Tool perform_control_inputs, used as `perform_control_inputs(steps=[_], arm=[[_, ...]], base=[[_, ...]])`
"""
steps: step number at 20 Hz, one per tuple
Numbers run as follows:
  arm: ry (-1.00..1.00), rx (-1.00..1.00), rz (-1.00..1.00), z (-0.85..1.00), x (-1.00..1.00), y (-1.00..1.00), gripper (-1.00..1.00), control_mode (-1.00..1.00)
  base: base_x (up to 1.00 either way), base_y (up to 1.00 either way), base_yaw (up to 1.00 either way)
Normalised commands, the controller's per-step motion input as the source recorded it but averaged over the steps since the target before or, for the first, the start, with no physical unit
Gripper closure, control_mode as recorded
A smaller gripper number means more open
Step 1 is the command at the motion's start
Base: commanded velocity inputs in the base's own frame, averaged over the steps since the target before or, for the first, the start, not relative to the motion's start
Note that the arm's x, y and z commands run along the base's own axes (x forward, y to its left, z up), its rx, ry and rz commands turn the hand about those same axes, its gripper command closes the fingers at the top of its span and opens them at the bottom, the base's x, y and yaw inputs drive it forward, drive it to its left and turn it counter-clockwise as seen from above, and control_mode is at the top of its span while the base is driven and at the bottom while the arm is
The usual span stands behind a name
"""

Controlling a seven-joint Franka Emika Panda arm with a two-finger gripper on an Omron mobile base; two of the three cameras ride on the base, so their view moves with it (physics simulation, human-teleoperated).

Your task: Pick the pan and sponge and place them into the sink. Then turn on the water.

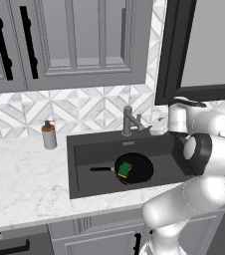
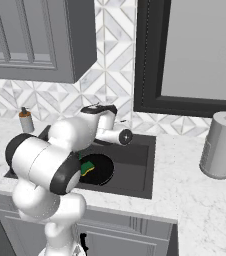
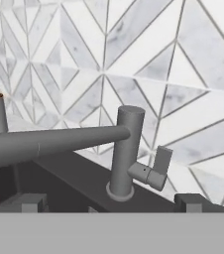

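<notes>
Sponge (image 1: 125,169) lies in pan (image 1: 133,168) inside sink (image 1: 84,149); gripper (image 3: 109,204) gapes wide facing faucet (image 3: 126,151).

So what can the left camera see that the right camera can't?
The left base view alone shows the grey faucet with its side lever, the pan's long handle pointing left, and the black handles on the upper cabinet doors.

The right base view alone shows the whole of a grey canister standing on the counter to the right of the sink.

Both show the dark sink, the black pan lying inside it with the green and yellow sponge resting in the pan, the brown-topped soap dispenser on the marble counter, the tiled wall and the dark window frame.
</notes>
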Motion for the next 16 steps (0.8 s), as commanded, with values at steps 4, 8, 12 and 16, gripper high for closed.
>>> perform_control_inputs(steps=[4,8,12,16], arm=[[0.0,0.05,0.0,-0.08,0.27,0.0,-1.0,-1.0],[0.0,0.04,0.0,-0.12,0.28,-0.02,-1.0,-1.0],[0.0,0.05,0.0,-0.11,0.27,-0.04,-1.0,-1.0],[0.0,0.03,0.0,-0.12,0.28,0.0,-1.0,-1.0]], base=[[0.0,0.0,0.0],[0.0,0.0,0.0],[0.0,0.0,0.0],[0.0,0.0,0.0]])
